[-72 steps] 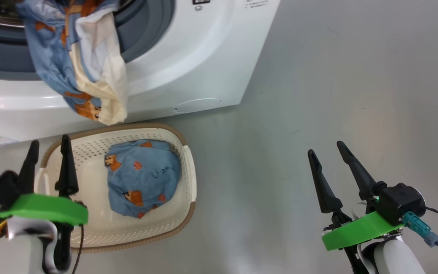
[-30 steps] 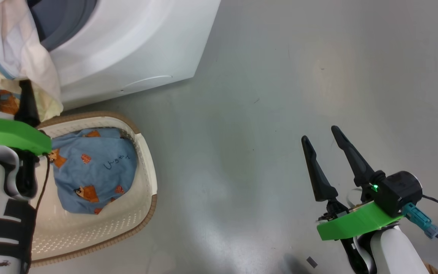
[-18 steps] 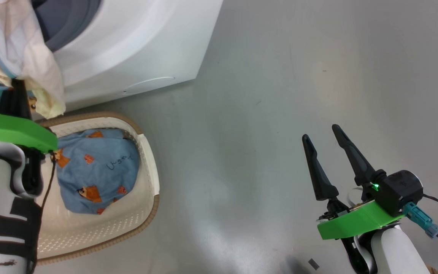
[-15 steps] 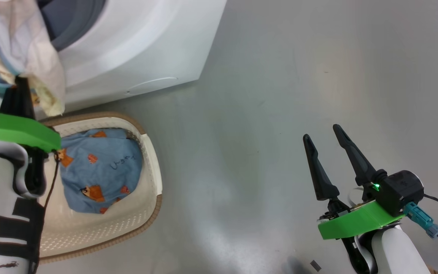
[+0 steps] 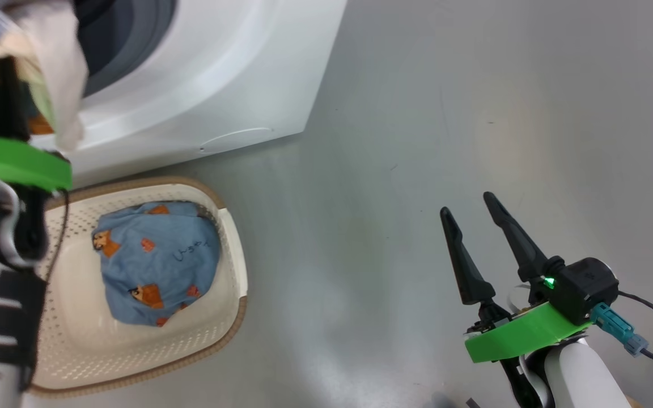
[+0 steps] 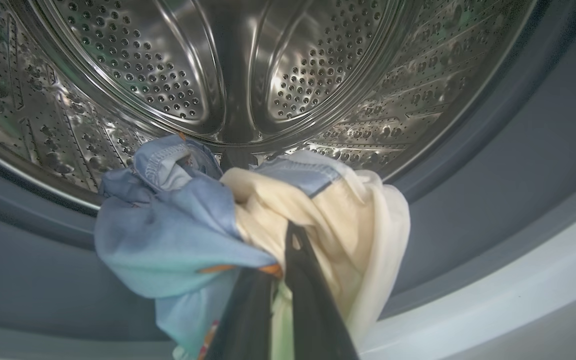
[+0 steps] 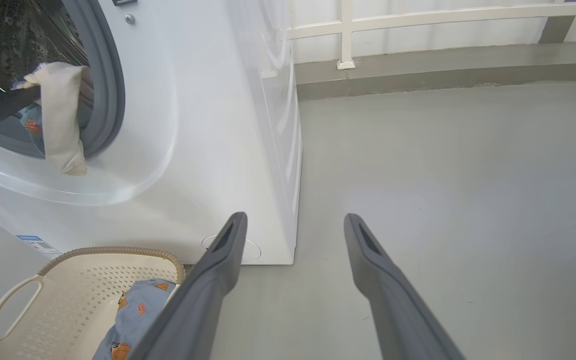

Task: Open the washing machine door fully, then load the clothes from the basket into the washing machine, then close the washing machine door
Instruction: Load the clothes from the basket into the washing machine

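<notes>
Grey, smooth floor [image 5: 417, 141] runs out beside the washing machine [image 5: 202, 85], a white front-loader whose round opening stands uncovered, and a white railing [image 7: 418, 20] lines the wall beyond its far side. At the mouth of the machine the left gripper [image 6: 280, 265] is closed tight on a bunched garment [image 6: 168, 235], light blue outside with a cream lining. The bundle is raised against the machine's grey-blue gasket [image 6: 493, 200], its top edge reaching the lip of the steel drum [image 6: 228, 75] while a cream fold hangs down over the machine's white front. On the floor just in front of the machine, under the opening, sits the basket [image 5: 230, 238], cream with a brown rim. A second garment [image 5: 156, 260], blue with orange figures, lies crumpled inside it. A small blue label [image 7: 38, 245] shows low on the machine's front, near the basket's rim. The right gripper [image 5: 467, 203] hangs over bare floor well out from the machine's front corner, its two dark fingers spread wide with nothing between them.
</notes>
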